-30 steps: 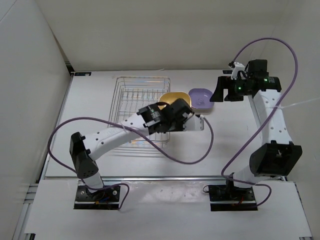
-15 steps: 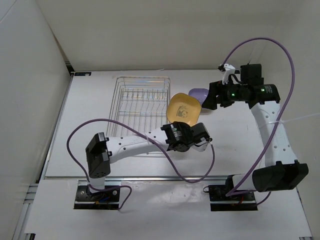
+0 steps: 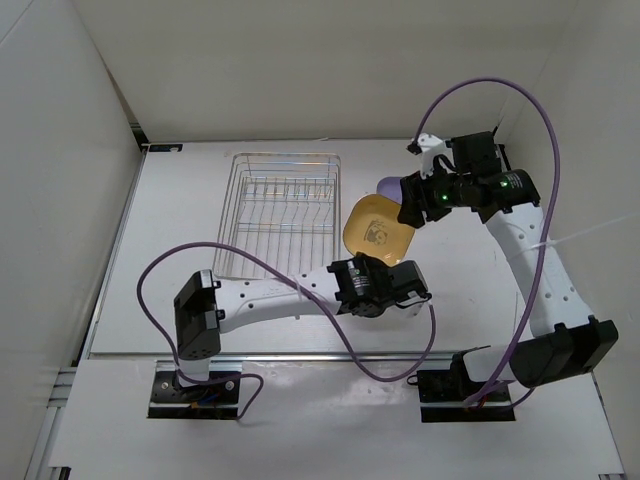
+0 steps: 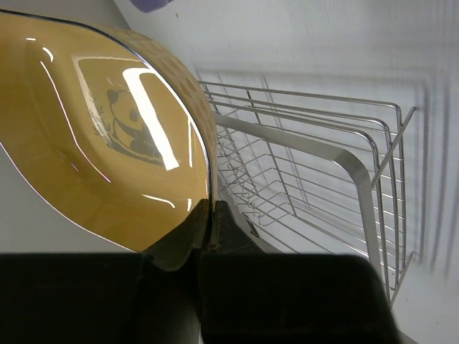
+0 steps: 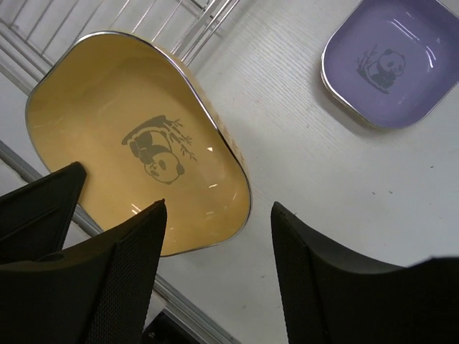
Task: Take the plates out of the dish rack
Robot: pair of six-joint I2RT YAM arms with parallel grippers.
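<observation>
Yellow plate, rim in clenched left jaws; right jaws apart just above it

Bright, even overhead light — the white table is nearly washed out, shadows soft. In the left wrist view glare streaks the yellow plate, and the dish rack throws faint striped shadows.
</observation>
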